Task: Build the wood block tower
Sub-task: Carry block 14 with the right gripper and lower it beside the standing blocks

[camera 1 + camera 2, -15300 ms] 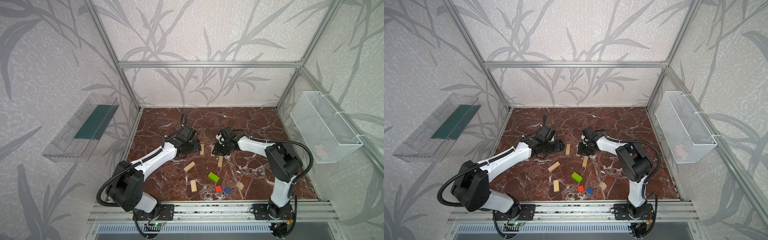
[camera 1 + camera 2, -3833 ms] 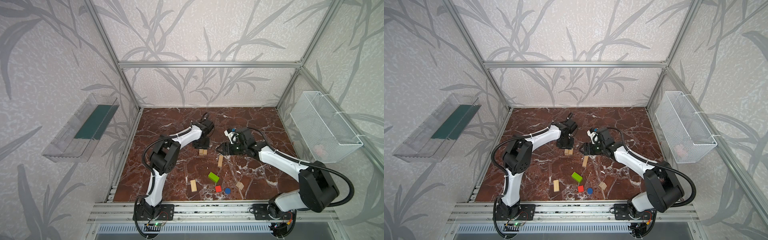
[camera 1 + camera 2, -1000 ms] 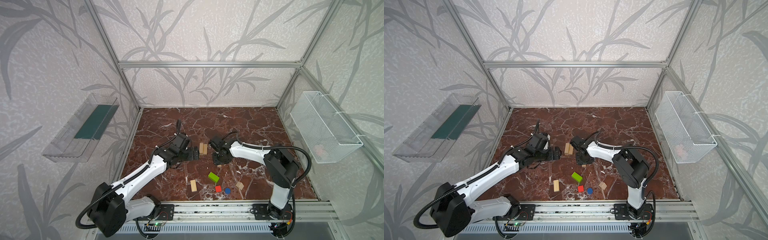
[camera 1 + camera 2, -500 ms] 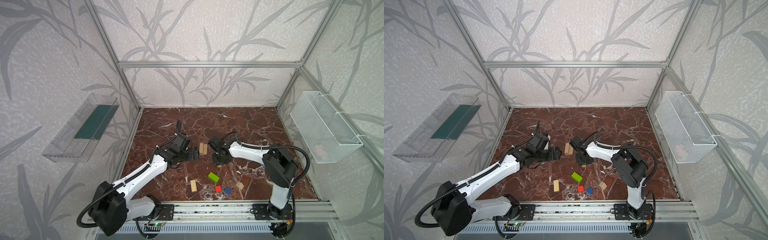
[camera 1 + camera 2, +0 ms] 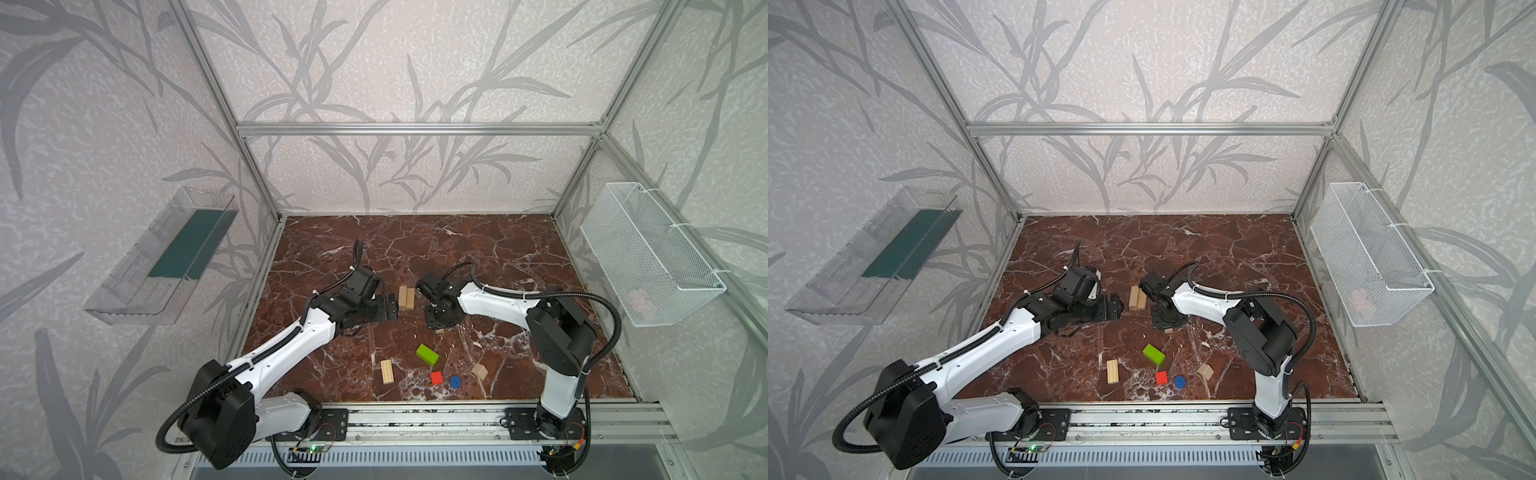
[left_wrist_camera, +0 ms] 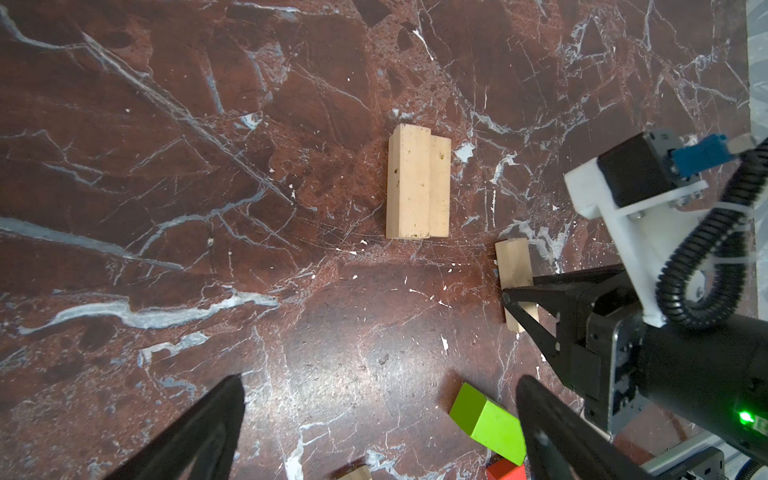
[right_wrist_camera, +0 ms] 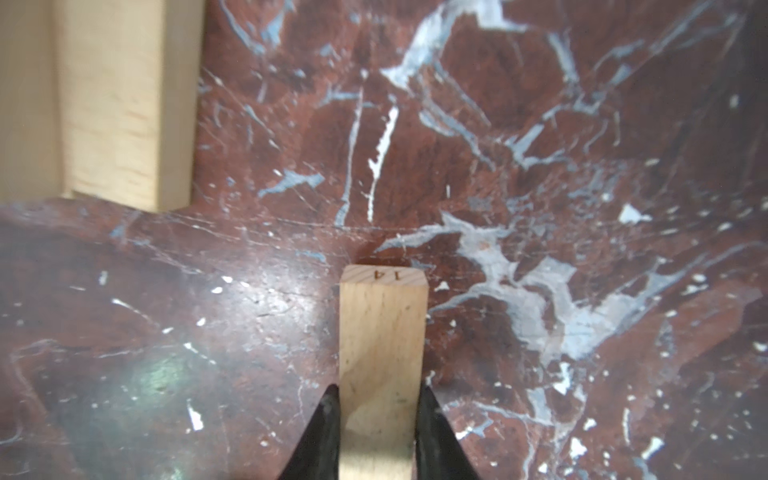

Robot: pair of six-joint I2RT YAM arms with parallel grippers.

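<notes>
Two light-wood planks (image 5: 406, 297) (image 6: 417, 183) lie side by side mid-floor. Left of them, my left gripper (image 5: 390, 306) (image 6: 380, 379) stands open and holds nothing. To their right, my right gripper (image 5: 440, 322) (image 7: 377, 390) points down, both fingers pressed against the sides of a separate plank (image 7: 383, 345) (image 6: 515, 274) lying on the floor. Nearer the front lie a lime-green brick (image 5: 427, 354), a red cube (image 5: 436, 377), a blue disc (image 5: 455, 381), a peaked wood piece (image 5: 479, 371) and another plank (image 5: 386, 371). The left plank of the pair is stacked on another plank.
The floor is red-brown marble (image 5: 498, 257). A white wire basket (image 5: 648, 253) hangs on the right wall and a clear shelf (image 5: 162, 257) on the left wall. An aluminium rail (image 5: 415, 415) with both arm bases runs along the front edge.
My right gripper's fingers have closed in on the plank beneath them. Both arms have barely shifted; the left gripper stays open beside the paired planks.
</notes>
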